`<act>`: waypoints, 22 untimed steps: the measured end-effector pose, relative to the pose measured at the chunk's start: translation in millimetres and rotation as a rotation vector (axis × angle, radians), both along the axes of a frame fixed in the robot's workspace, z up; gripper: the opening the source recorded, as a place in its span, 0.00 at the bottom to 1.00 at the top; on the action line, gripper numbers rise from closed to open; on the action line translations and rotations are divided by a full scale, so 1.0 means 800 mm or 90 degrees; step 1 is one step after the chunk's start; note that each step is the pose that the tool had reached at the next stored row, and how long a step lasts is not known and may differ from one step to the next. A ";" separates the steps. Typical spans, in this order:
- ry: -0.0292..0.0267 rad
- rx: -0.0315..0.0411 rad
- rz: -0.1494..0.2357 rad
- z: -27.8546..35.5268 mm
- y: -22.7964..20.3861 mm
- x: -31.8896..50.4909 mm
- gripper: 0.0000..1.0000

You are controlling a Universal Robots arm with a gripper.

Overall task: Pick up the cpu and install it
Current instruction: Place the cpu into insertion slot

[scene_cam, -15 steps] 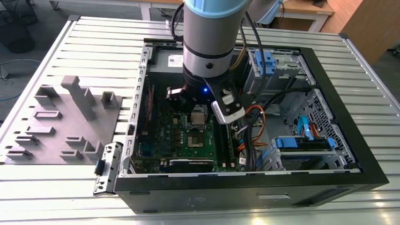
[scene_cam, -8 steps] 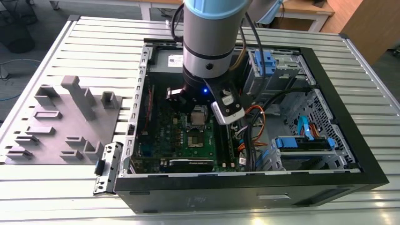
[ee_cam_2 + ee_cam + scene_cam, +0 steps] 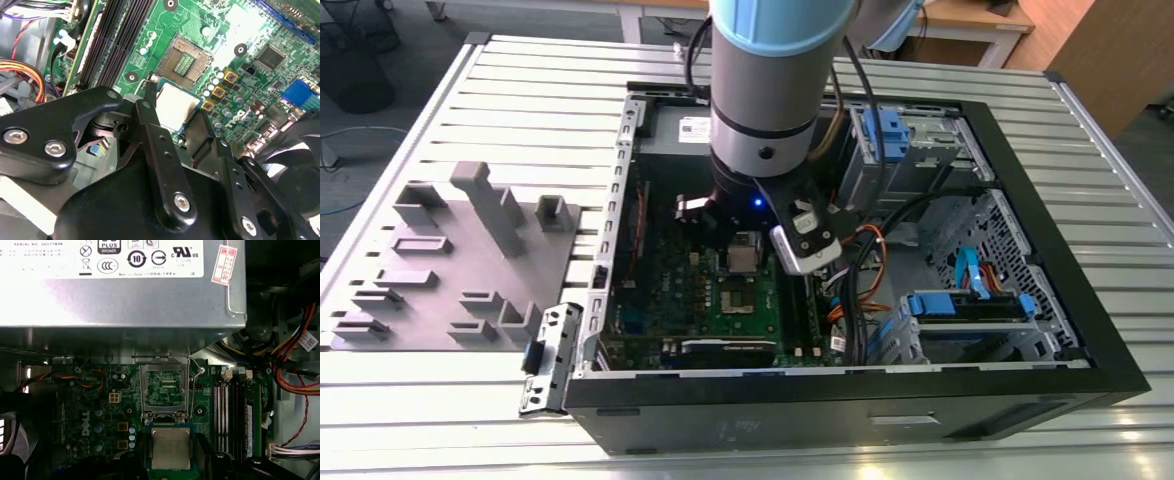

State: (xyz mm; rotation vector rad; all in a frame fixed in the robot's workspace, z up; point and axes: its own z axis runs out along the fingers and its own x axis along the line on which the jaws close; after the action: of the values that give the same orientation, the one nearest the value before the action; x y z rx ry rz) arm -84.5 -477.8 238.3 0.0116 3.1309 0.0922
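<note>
The cpu [image 3: 174,101], a small square chip with a silvery top and pale edge, sits between my gripper's [image 3: 176,120] black fingers [image 3: 148,116], which are shut on its sides. In the first wrist view the cpu [image 3: 171,447] hangs just short of the open motherboard socket [image 3: 165,389], whose metal frame is raised. The second wrist view shows the socket [image 3: 183,62] with its bare contact field a little beyond the chip. In the exterior view my gripper [image 3: 744,255] is lowered inside the open computer case [image 3: 1067,330], above the green motherboard [image 3: 747,305].
A silver power supply [image 3: 120,287] stands close behind the socket. Black memory slots [image 3: 226,415] and bundled coloured cables [image 3: 295,365] flank it. Blue drive brackets [image 3: 967,305] fill the case at the exterior view's right. A grey moulded fixture [image 3: 454,260] lies on the slatted metal table [image 3: 520,90].
</note>
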 end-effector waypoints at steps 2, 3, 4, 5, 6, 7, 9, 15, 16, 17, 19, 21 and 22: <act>0.0000 0.0000 0.000 -0.0025 -0.0013 0.000 0.47; 0.0000 0.0000 0.000 -0.0037 -0.0019 0.000 0.47; 0.0001 -0.0002 0.000 -0.0046 -0.0029 0.000 0.47; 0.0001 -0.0001 0.000 -0.0057 -0.0040 0.000 0.47; 0.0000 0.0000 0.000 -0.0070 -0.0051 0.000 0.47; 0.0001 -0.0001 0.000 -0.0079 -0.0062 0.000 0.47; 0.0001 -0.0001 0.000 -0.0098 -0.0082 0.000 0.47; 0.0000 0.0000 0.000 -0.0173 -0.0122 -0.001 0.47; 0.0000 0.0000 0.000 -0.0191 -0.0127 -0.001 0.47; 0.0000 -0.0001 0.000 -0.0209 -0.0131 -0.001 0.47; 0.0000 -0.0002 0.000 -0.0246 -0.0137 -0.001 0.47; 0.0000 -0.0005 0.000 -0.0281 -0.0142 -0.001 0.47; 0.0000 -0.0006 -0.001 -0.0297 -0.0144 -0.001 0.47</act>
State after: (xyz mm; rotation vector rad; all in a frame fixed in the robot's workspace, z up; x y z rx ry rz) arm -85.4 -489.4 214.5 0.0135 3.1309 0.0906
